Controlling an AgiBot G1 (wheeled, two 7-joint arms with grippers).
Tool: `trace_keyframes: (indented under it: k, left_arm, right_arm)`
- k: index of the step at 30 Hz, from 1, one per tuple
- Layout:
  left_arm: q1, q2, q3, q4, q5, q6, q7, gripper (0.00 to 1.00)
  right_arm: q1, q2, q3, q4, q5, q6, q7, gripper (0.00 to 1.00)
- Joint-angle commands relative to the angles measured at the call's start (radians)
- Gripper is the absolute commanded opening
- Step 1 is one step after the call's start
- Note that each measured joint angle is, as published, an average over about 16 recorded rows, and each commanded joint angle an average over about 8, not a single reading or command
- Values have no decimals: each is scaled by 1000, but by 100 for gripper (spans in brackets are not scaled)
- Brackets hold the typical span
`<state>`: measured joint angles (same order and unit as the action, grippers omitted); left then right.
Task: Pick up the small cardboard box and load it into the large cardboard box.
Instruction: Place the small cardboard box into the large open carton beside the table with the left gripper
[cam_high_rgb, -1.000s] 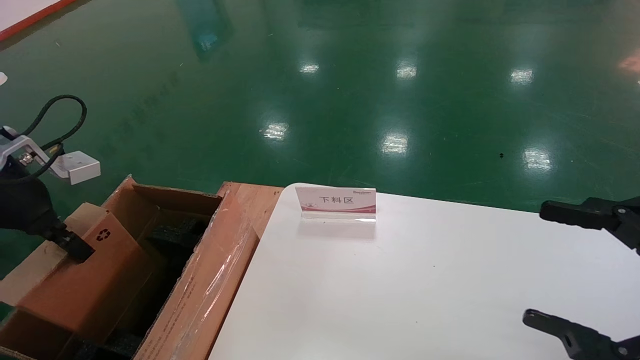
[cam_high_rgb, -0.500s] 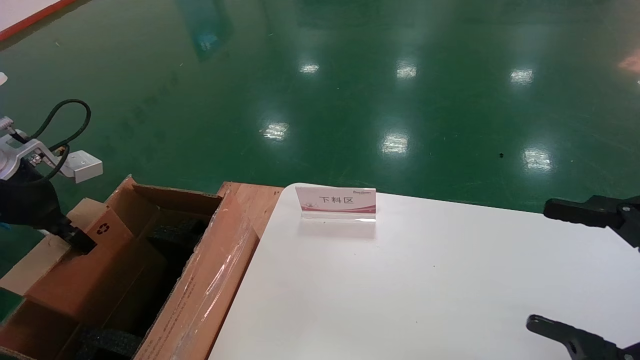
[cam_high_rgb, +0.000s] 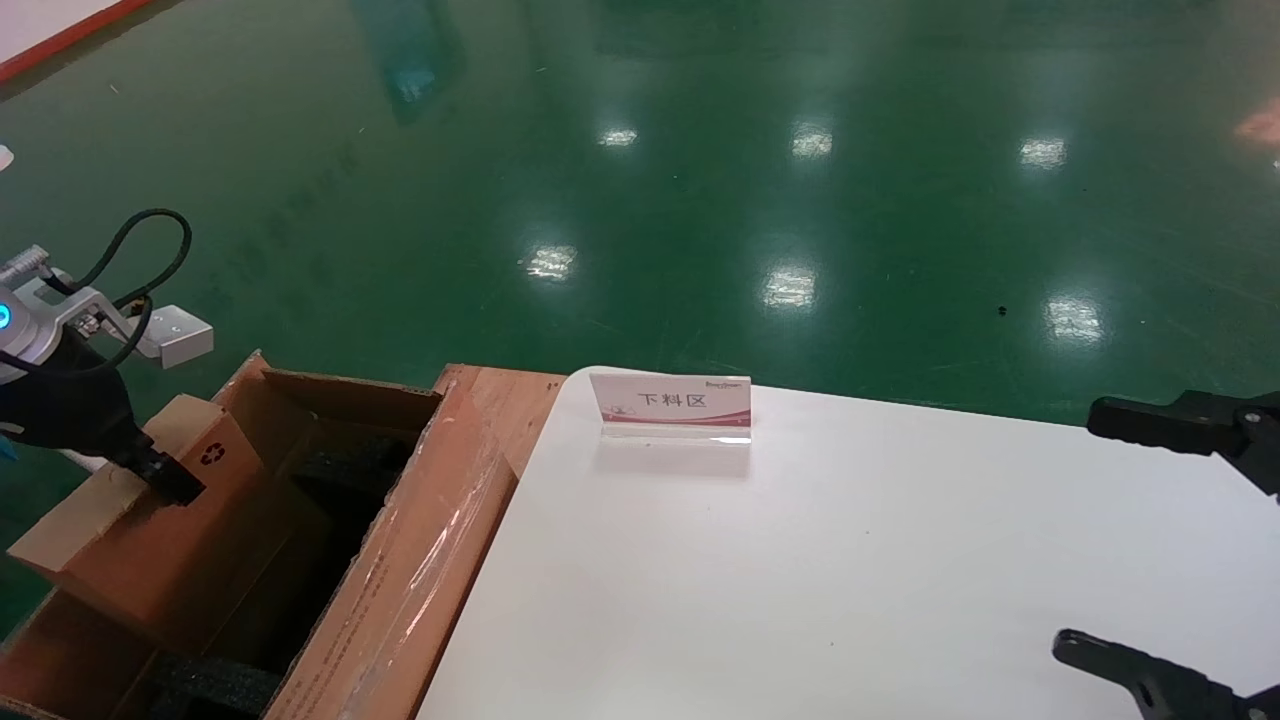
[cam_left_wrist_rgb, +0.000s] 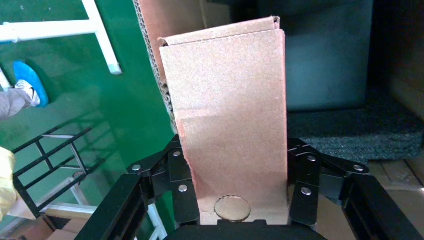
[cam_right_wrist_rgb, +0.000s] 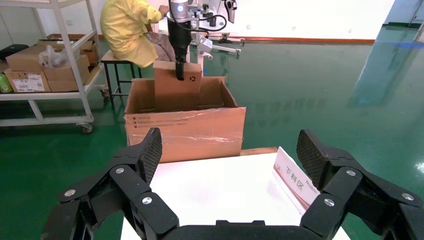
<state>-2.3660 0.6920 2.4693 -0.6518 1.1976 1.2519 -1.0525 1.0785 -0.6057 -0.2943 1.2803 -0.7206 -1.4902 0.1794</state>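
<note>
My left gripper (cam_high_rgb: 165, 478) is shut on the small cardboard box (cam_high_rgb: 150, 525), a flat brown carton with a black recycling symbol, and holds it tilted, partly down inside the large cardboard box (cam_high_rgb: 420, 560). The large box is open, with a taped flap and black foam (cam_high_rgb: 215, 685) inside. In the left wrist view the small box (cam_left_wrist_rgb: 230, 125) sits clamped between the fingers (cam_left_wrist_rgb: 179, 185), with black foam (cam_left_wrist_rgb: 350, 135) below. The right wrist view shows the small box (cam_right_wrist_rgb: 175, 92) standing in the large box (cam_right_wrist_rgb: 185, 132). My right gripper (cam_high_rgb: 1150, 545) is open and empty over the white table's right edge.
A white table (cam_high_rgb: 800, 580) holds a small sign card (cam_high_rgb: 672, 405). A wooden edge (cam_high_rgb: 505, 400) lies between the large box and the white table. The right wrist view shows a person in yellow (cam_right_wrist_rgb: 127, 30) and a shelf cart with boxes (cam_right_wrist_rgb: 45, 65) beyond it.
My left gripper has moved the small box a little farther back and down into the large box, and the box has tilted more. The right gripper has hardly moved.
</note>
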Motion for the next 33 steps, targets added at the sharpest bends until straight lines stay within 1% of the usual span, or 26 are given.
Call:
trace_keyframes:
  k: [1,15,33]
  left_arm:
    - [14,2,-2,15,-5,-7,8,0]
    - [61,29,-28,124,-42,-20,78,0]
    - [200,53,-33,200,-71,-59,77,0]
  right_arm:
    - [0,0,0,0,0,0,0,100]
    - [0,0,-1,0,1,0,0,100]
    - [0,1,-2,0,1,1,-1,100]
